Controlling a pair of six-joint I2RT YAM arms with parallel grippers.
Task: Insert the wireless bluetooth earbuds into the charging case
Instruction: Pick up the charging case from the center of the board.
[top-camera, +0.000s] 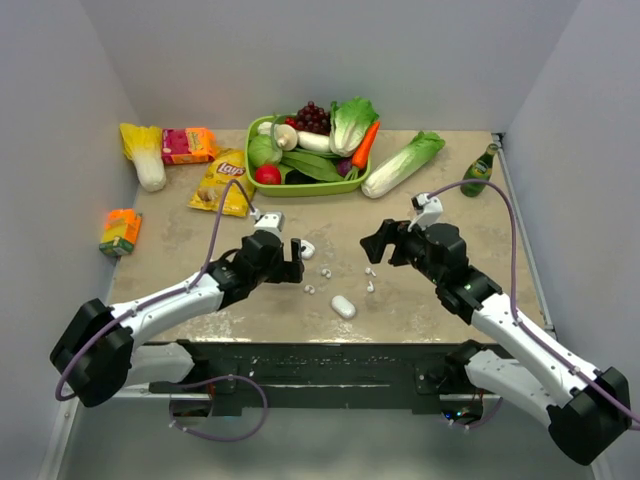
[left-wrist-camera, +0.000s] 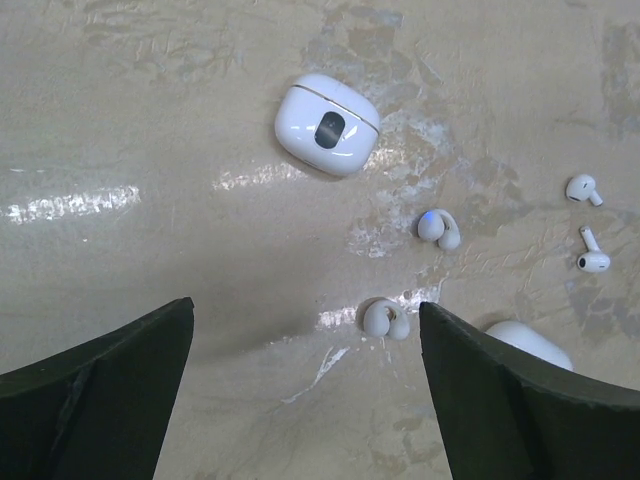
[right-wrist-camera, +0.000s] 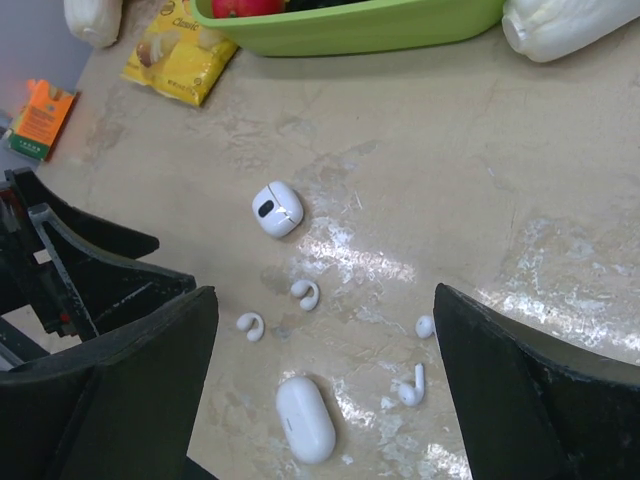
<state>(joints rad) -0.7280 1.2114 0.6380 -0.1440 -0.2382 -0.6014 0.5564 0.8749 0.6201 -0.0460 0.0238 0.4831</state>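
Note:
Two white charging cases lie shut on the table: a small rounded one with a dark window (top-camera: 307, 249) (left-wrist-camera: 327, 124) (right-wrist-camera: 277, 208) and an oval one (top-camera: 343, 306) (right-wrist-camera: 305, 418) nearer the front edge. Between them lie two ear-clip earbuds (left-wrist-camera: 439, 228) (left-wrist-camera: 384, 319), and to the right of both cases two stemmed ones (left-wrist-camera: 583, 189) (left-wrist-camera: 592, 257) (right-wrist-camera: 411, 388). My left gripper (top-camera: 296, 264) (left-wrist-camera: 305, 305) hovers open just left of them, the nearer clip earbud by its right finger. To their right hangs my right gripper (top-camera: 376, 246) (right-wrist-camera: 325, 292), open and empty.
A green basket (top-camera: 300, 188) of vegetables stands at the back, a cabbage (top-camera: 402, 163) and a green bottle (top-camera: 479, 170) to its right. A chips bag (top-camera: 222, 182) and an orange carton (top-camera: 120, 231) lie at the left. Walls close three sides.

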